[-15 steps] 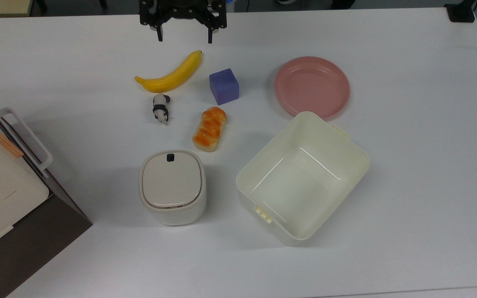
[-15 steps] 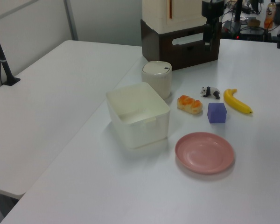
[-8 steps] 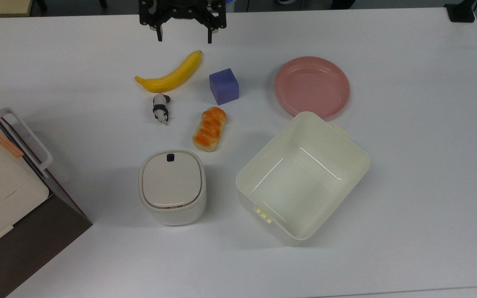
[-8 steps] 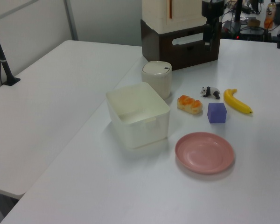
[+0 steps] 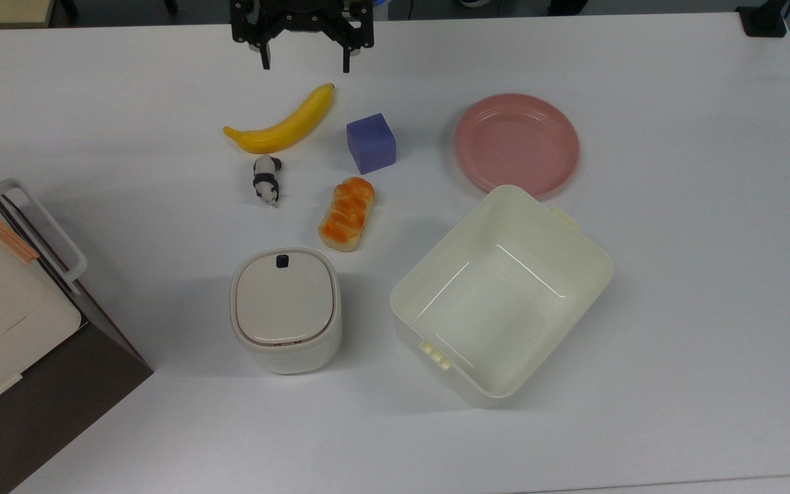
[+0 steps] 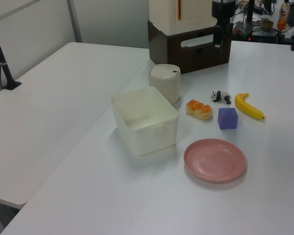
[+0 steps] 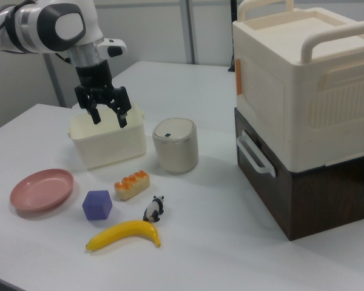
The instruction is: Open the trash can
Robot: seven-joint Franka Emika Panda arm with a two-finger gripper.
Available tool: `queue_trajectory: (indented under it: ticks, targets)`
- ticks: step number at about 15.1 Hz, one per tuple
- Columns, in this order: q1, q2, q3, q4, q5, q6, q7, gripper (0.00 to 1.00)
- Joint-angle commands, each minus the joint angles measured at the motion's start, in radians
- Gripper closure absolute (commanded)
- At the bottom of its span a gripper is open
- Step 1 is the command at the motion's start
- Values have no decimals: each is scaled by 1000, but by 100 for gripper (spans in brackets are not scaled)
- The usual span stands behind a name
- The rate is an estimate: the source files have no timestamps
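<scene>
hovering gripper (image 5: 304,63) open, top cut off; trash can (image 5: 286,310) lid closed.

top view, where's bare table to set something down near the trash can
In the top view, bare table lies below the trash can and tub, and left of the can up to the appliance. The whole strip right of the plate is open too. It is crowded above the can: bread, panda, banana and cube.
</scene>
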State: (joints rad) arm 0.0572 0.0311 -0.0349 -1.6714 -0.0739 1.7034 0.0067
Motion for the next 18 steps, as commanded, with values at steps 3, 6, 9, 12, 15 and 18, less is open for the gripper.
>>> queue_trajectory:
  ticks: [3,6,9,12,15,18]
  targets:
    - [4,7,-6,19,3,-19,-60,62]
    - [6,9,-6,19,3,-21,-60,89]
    - [6,9,-6,19,3,-21,-60,100]
    - [4,13,-6,19,3,-8,-62,100]
    - [3,55,-6,41,3,66,-67,100]
    - [1,107,-11,42,3,220,-63,100]
